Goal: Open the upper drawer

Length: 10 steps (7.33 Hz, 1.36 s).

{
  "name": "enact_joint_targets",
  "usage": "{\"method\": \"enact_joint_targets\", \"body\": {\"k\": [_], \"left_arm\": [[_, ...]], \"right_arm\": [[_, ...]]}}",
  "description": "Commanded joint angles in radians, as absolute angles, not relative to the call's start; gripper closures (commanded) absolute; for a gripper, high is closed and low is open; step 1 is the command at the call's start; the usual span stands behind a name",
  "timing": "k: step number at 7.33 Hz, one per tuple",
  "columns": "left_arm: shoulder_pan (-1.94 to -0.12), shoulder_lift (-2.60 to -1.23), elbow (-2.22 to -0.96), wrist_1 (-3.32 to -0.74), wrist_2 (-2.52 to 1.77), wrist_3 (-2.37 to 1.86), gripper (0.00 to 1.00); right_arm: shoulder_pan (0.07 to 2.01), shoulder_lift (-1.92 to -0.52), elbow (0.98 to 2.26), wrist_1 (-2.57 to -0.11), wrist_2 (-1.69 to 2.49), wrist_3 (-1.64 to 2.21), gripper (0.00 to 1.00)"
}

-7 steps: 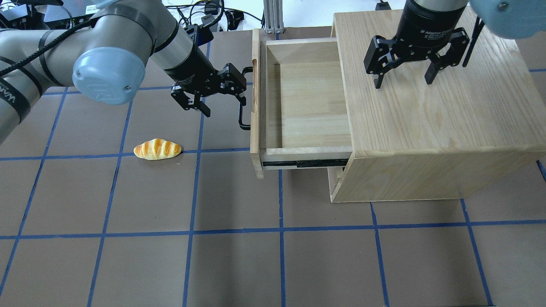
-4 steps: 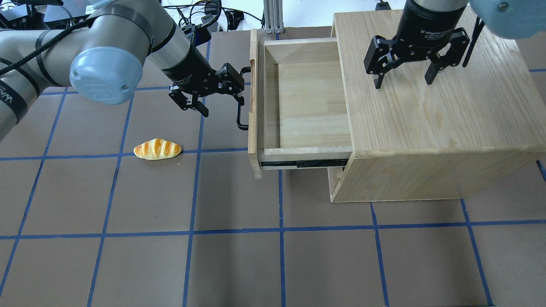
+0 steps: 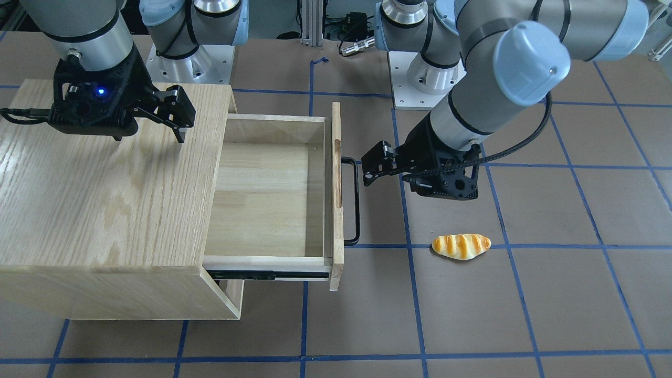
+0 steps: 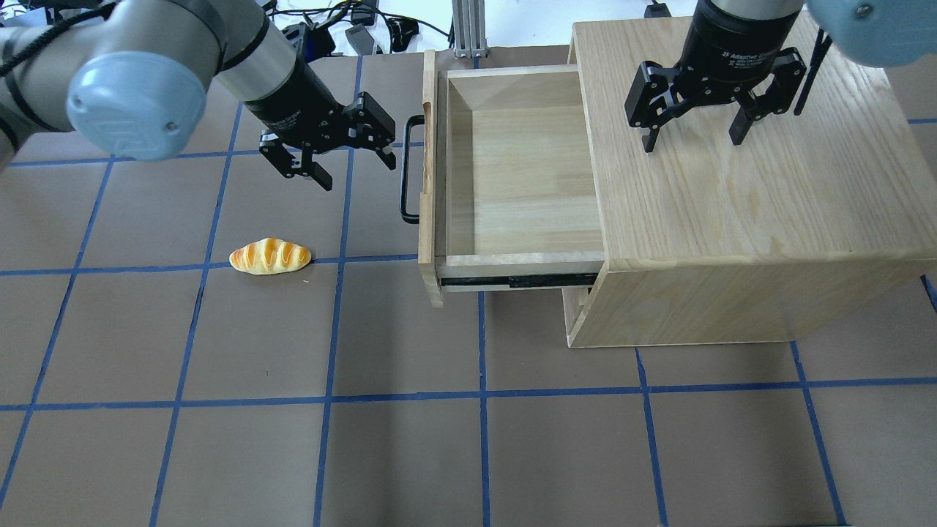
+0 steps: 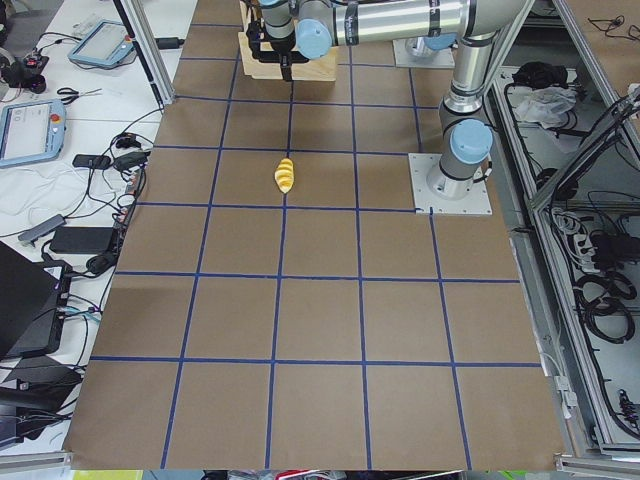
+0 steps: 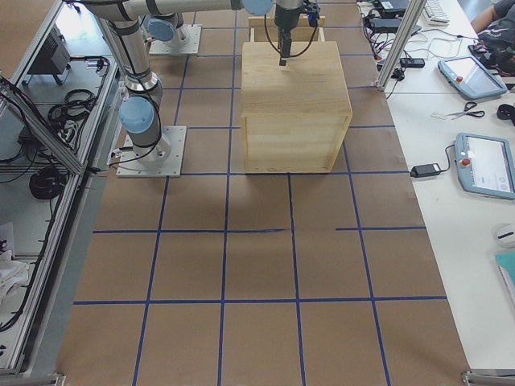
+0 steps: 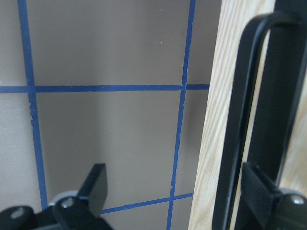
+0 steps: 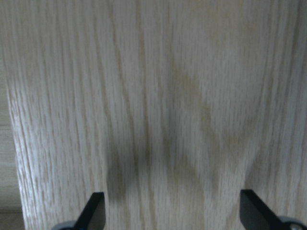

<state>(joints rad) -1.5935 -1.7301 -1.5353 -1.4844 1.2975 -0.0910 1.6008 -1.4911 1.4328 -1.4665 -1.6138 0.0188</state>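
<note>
Upper drawer (image 4: 527,183): pulled well out of the cabinet (image 4: 768,197), slightly further than a moment ago.
Left hand (image 4: 355,170): fingers apart, now off the handle (image 4: 404,168), withdrawn over the worktop (image 4: 219,329).
Right hand (image 4: 692,143): apart, over the cabinet top.
We judge the opening done.

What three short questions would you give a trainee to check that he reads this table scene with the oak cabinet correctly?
1. True or false: the wide light-oak upper drawer stands pulled out, and the inside that shows is bare.
2. Fill the gap: the left black two-finger gripper is beside the long black metal bar handle with its jaws ____.
3. Choose one: the right black two-finger gripper is
A) over the top of the large oak cabinet
B) inside the drawer
C) clamped on the handle

Key: 1 true; 2 open; 3 A.
</note>
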Motion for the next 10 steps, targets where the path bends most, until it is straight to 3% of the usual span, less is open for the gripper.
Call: {"method": "enact_joint_targets", "body": {"k": [1,4,10], "left_arm": [[-1.560,-1.662,-1.461,-1.619,1.481,-0.052,0.00],[-1.522,-1.565,-1.459,-1.666,1.635,0.029,0.00],[-1.594,-1.577,-1.454,-1.588,1.629,0.008,0.00]], "right_arm": [[1.601,-1.491,1.433,-1.466,-1.614,0.020,0.00],[1.600,-1.491,1.433,-1.466,-1.614,0.020,0.00],[1.601,-1.491,1.433,-1.466,-1.614,0.020,0.00]]}}
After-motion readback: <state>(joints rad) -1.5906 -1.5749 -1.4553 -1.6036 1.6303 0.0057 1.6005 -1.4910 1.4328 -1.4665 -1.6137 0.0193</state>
